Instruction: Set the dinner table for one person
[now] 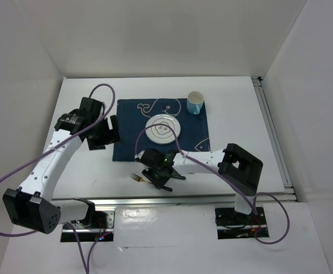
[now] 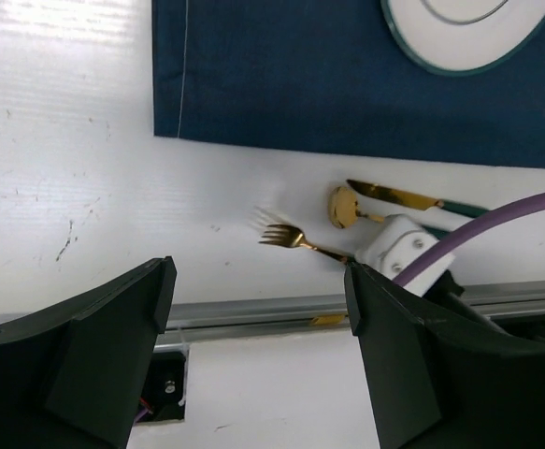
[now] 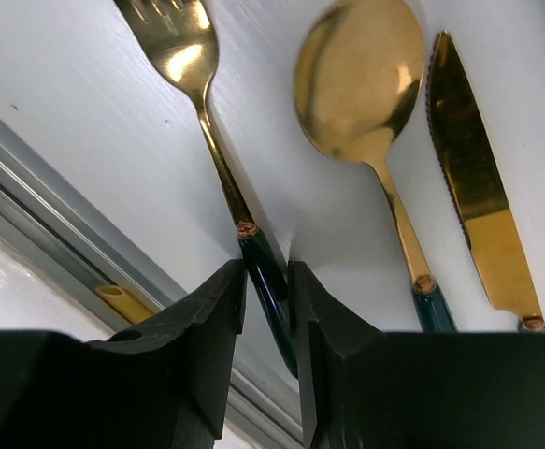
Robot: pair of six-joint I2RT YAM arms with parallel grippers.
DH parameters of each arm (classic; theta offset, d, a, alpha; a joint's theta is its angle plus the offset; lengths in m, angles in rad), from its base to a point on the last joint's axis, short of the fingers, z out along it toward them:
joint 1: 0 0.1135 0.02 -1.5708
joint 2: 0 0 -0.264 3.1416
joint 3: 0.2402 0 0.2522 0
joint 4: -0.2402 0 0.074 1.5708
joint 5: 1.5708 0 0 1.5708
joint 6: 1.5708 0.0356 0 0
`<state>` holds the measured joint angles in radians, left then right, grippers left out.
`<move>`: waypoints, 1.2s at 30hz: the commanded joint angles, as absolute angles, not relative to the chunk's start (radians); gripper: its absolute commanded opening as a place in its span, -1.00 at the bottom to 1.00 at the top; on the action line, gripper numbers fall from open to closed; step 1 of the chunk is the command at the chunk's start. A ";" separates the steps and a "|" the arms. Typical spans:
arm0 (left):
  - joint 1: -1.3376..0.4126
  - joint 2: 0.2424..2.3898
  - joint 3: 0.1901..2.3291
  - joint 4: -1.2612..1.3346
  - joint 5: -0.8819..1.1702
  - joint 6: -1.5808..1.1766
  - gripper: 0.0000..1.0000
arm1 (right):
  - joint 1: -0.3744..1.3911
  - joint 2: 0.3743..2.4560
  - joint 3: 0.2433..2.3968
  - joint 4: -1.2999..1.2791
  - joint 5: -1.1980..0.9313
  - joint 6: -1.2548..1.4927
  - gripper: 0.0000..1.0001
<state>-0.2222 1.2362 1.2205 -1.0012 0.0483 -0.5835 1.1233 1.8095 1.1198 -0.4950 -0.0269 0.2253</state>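
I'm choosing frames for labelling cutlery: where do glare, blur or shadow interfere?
Right wrist: hot glare on the fork tines and spoon bowl; the right claw is dark. Left wrist: the left claw looms dark and soft; fork small but sharp. Top external: even light, soft shadows, fork tiny.

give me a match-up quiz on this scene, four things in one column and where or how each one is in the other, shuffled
1. fork
2. cup
3. plate
4. left hand

A. middle of the placemat
B. open, holding nothing
C. far right corner of the placemat
D. handle pinched by the right hand

Pairs: 1-D, 2-C, 3-A, 4-B
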 commanded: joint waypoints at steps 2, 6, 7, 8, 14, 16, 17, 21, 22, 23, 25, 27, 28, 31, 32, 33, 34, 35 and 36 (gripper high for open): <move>-0.225 1.262 1.319 -0.992 0.061 -0.598 0.83 | 1.129 1.827 1.098 -0.434 -0.043 0.184 -0.28; -0.225 1.272 1.373 -1.011 0.040 -0.598 0.83 | 1.129 1.827 1.121 -0.425 -0.043 0.164 -0.67; -0.225 1.272 1.382 -1.011 0.040 -0.598 0.83 | 1.129 1.815 1.132 -0.439 -0.043 0.164 -0.85; -0.225 1.272 1.382 -1.011 0.040 -0.598 0.85 | 1.129 1.798 1.144 -0.460 -0.043 0.164 -0.93; -0.216 1.292 1.517 -1.042 0.031 -0.607 0.85 | 1.129 1.724 1.250 -0.511 -0.043 0.175 -1.00; -0.203 1.305 1.583 -1.072 0.015 -0.586 0.85 | 1.129 1.733 1.327 -0.554 -0.043 0.207 -1.00; -0.181 1.319 1.610 -1.087 0.015 -0.586 0.85 | 1.129 1.753 1.360 -0.572 -0.043 0.219 -1.00; -0.126 1.342 1.724 -1.126 -0.011 -0.552 0.85 | 1.063 1.839 1.526 -0.646 -0.041 0.334 -1.00; -0.117 1.342 1.771 -1.135 -0.044 -0.539 0.85 | 1.043 1.853 1.572 -0.646 -0.054 0.381 -1.00; -0.117 1.342 1.793 -1.144 -0.063 -0.529 0.85 | 1.008 1.880 1.589 -0.629 -0.064 0.400 -1.00; -0.117 1.324 1.824 -1.155 -0.112 -0.529 0.85 | 0.980 1.919 1.655 -0.606 -0.064 0.437 -1.00; -0.117 1.296 1.838 -1.146 -0.138 -0.529 0.85 | 0.927 1.997 1.715 -0.606 -0.064 0.503 -1.00; -0.117 1.283 1.838 -1.146 -0.149 -0.529 0.85 | 0.911 2.022 1.768 -0.597 -0.064 0.523 -1.00; -0.117 1.221 1.824 -1.089 -0.138 -0.534 0.85 | 0.877 2.112 1.836 -0.532 -0.077 0.578 -1.00; -0.117 1.198 1.795 -1.074 -0.086 -0.522 0.85 | 0.864 2.134 1.882 -0.519 -0.052 0.595 -1.00; -0.117 1.198 1.786 -1.074 -0.071 -0.522 0.85 | 0.855 2.182 1.913 -0.518 -0.052 0.606 -1.00; -0.117 1.187 1.770 -1.063 -0.058 -0.522 0.85 | 0.854 2.209 1.980 -0.518 -0.032 0.623 -1.00; -0.117 1.187 1.770 -1.063 -0.058 -0.522 0.85 | 0.844 2.236 2.015 -0.518 -0.032 0.656 -1.00; -0.117 1.187 1.755 -1.063 -0.058 -0.522 0.85 | 0.833 2.288 2.049 -0.528 -0.032 0.676 -1.00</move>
<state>-0.1177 1.1969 1.7813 -1.0985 -0.0875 -0.5484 0.8368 2.2322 1.9228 -0.5758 -0.0502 0.5789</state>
